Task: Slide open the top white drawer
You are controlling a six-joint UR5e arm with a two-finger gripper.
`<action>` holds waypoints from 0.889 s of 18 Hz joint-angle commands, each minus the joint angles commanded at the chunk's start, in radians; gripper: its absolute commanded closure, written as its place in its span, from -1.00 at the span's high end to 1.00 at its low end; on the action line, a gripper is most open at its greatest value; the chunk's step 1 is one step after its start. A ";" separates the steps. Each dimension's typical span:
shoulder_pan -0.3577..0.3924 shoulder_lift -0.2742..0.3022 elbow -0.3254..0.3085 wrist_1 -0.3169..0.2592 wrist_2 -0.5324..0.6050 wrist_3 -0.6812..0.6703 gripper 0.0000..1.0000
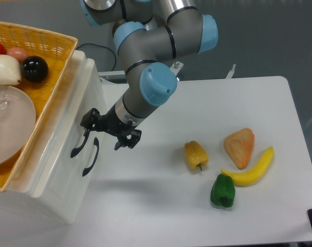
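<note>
— Gripper [105,131]: how is it placed?

— It is seen low at the end of the grey and blue arm [148,85], right by the front of the white cabinet [58,170]. Its black fingers are spread wide; one finger [89,119] is beside the upper end of the top black handle [79,145], the other [126,141] is out over the table [161,206]. Whether the handle is touched cannot be told.

— Where is the top white drawer [68,110]?

— It is found at the left, upper of two in the cabinet, under the yellow wicker basket [53,62]. It appears closed, flush with the lower drawer [68,190], whose own black handle [91,157] is just beside the first.

— What is held in the basket?

— A black ball [34,68], a pale onion-like thing [5,69], red and pinkish round items at the edge, and a clear bowl [9,123] are seen.

— And on the table?

— A yellow pepper [196,155], an orange wedge-shaped thing [239,147], a banana [251,169] and a green pepper [223,190] are laid well apart from the cabinet. The banana and green pepper are touching.

— Any writing or brand?

— None can be read.
</note>
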 joint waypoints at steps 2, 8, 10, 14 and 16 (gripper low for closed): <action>-0.002 -0.002 0.000 0.002 0.000 0.000 1.00; -0.003 -0.005 0.000 0.005 0.000 0.000 1.00; -0.003 -0.006 0.000 0.005 0.000 0.000 1.00; -0.003 -0.008 0.000 0.008 0.002 0.002 1.00; 0.002 -0.008 0.008 0.005 0.002 0.002 1.00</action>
